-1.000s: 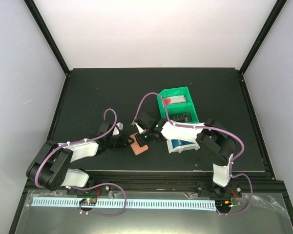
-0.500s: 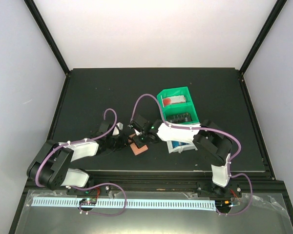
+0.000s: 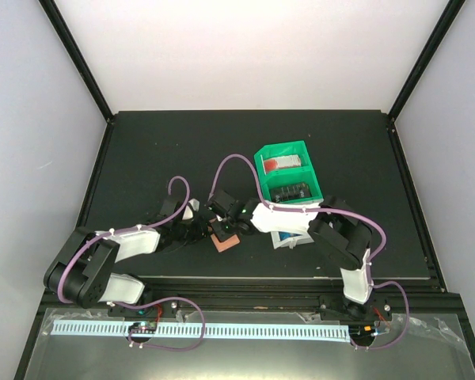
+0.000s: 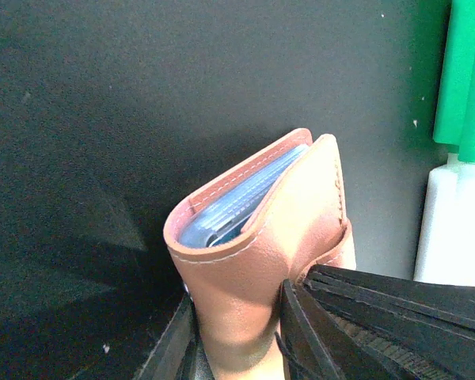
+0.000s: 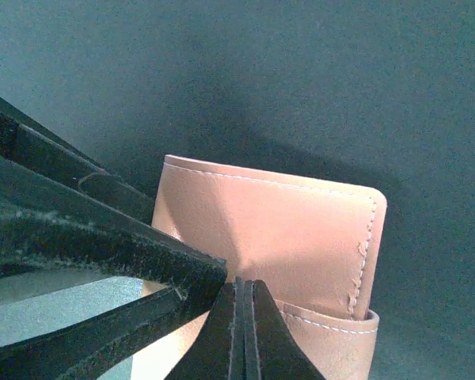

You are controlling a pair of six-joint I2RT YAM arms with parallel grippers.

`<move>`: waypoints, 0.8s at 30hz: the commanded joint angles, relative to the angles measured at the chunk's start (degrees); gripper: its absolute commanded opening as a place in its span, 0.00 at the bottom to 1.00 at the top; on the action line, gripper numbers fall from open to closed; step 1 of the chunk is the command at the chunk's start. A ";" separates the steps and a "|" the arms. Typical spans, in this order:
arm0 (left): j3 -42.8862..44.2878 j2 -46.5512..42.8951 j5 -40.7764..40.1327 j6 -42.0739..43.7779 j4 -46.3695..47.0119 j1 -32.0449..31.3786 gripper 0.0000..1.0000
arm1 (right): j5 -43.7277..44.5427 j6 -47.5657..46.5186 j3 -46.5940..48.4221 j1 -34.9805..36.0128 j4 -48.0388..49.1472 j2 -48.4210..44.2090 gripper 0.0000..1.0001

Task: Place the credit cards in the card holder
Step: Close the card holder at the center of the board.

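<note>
Clamping the salmon card holder (image 4: 261, 222) between its fingers, the left hand (image 4: 236, 326) is holding it near the front of the tabletop (image 3: 174, 150), blue cards (image 4: 231, 206) showing inside the fold, while the right hand (image 5: 244, 317), pinched shut, is sitting against its outer face.

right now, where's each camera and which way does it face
top external: above and behind, looking down at the table; left arm and right arm show.
left wrist: on the left arm, looking along the left end effector, which grips the card holder.
right wrist: on the right arm, looking past the shut right end effector at the card holder.
shared: all show the card holder.
</note>
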 commanded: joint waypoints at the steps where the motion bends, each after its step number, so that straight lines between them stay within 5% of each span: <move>1: -0.71 2.10 -2.44 0.79 -2.67 -0.66 0.31 | -5.30 4.24 -5.31 2.03 -6.01 5.33 0.01; 8: 1.00 -1.48 -4.19 2.10 -6.52 -0.64 0.36 | -1.68 6.96 -4.30 1.14 -3.76 -3.87 0.07; 16: 2.03 -9.12 -6.74 3.44 -10.86 -0.66 0.49 | 4.25 9.56 -5.53 -0.77 -1.46 -12.45 0.44; 24: 1.09 -11.73 -4.42 4.65 -12.00 -0.74 0.55 | 3.26 13.43 -10.33 -1.12 0.72 -12.16 0.49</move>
